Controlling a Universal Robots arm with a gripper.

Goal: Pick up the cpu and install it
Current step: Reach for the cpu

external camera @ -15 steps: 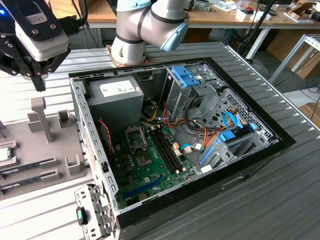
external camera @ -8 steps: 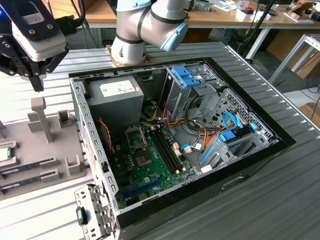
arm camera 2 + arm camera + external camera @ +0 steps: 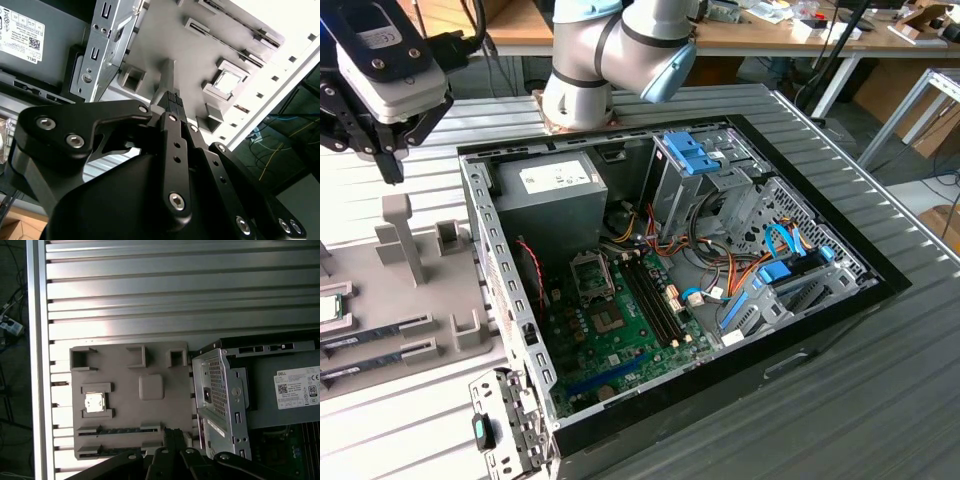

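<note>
The arm (image 3: 585, 70), top centre of the exterior view, is silver-grey tubing with rounded joints and a pale blue end cap (image 3: 670, 68). The gripper (image 3: 393, 170), upper left, has a white-and-grey housing (image 3: 382, 55). In the second wrist view its black link plates (image 3: 172, 160) carry silver hex screws (image 3: 176, 201).

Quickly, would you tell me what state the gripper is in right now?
Gripper: shut, holding nothing; the cpu lies in the grey tray.

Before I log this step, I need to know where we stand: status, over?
Gripper shut, empty, above grey tray. Cpu seated in its tray pocket, untouched. Upright post right below gripper, apart from cpu.
</note>
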